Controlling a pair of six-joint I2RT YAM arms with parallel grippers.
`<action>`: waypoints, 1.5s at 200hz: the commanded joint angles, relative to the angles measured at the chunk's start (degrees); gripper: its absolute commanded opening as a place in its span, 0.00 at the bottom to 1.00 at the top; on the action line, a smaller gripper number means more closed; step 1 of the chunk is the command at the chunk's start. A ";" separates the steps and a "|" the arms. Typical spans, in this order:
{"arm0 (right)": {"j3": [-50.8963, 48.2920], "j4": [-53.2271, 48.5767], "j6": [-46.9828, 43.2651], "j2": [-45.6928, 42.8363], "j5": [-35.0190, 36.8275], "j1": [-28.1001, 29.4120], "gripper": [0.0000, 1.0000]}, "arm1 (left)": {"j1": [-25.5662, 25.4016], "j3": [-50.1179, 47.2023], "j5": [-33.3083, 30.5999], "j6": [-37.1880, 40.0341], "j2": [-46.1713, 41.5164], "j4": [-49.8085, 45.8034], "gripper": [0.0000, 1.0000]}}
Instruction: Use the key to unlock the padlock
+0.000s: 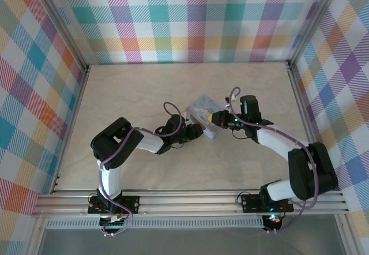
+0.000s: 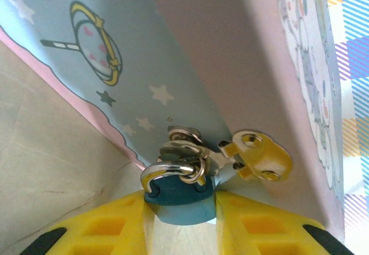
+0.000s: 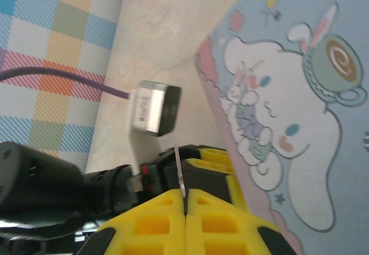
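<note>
In the left wrist view the teal padlock (image 2: 179, 192) hangs by its silver shackle (image 2: 173, 170) from a ring beside the yellow hasp (image 2: 260, 154) of the pale blue tin (image 2: 144, 53). My left gripper (image 2: 181, 212) is shut on the padlock's body, one yellow finger against each side. My right gripper (image 3: 185, 194) is shut on the key (image 3: 180, 174), a thin grey blade sticking up from between its pressed fingertips. From above, the left gripper (image 1: 195, 131) is at the near left side of the tin (image 1: 203, 108) and the right gripper's fingertips are over its lid.
The tin's lid with the white cartoon dog (image 3: 271, 122) lies right of the key. The left arm's wrist camera (image 3: 153, 108) and its purple cable (image 3: 57, 79) sit just beyond. Checked walls (image 1: 190, 18) enclose the beige table (image 1: 132, 87); aluminium rails (image 1: 190, 200) run along the near edge.
</note>
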 commanded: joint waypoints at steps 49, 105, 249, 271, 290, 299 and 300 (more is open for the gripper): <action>-8.56 -4.69 -7.41 -12.23 9.12 4.32 0.00 | -0.59 -1.30 3.93 -6.92 -6.93 -1.84 0.31; -15.11 -3.80 -9.29 -17.74 18.46 10.05 0.00 | -0.61 -0.37 5.17 -7.70 -10.34 -7.31 0.31; -8.97 0.53 -2.49 -10.20 4.89 1.97 0.00 | -0.61 1.83 -4.13 13.01 -11.63 -17.89 0.55; -4.94 4.18 0.12 -3.16 -1.58 -0.79 0.00 | -0.68 2.18 -3.68 16.27 -10.39 -16.63 0.62; -1.14 4.67 0.48 1.76 -2.45 -1.76 0.00 | -0.70 2.36 -3.27 18.20 -9.36 -15.71 0.64; 0.31 4.79 0.46 3.35 -2.01 -2.07 0.00 | -0.77 2.25 -3.24 19.00 -8.99 -15.26 0.65; 0.48 4.84 0.46 3.53 -1.93 -2.14 0.00 | -0.78 2.22 -3.25 19.07 -8.97 -15.18 0.65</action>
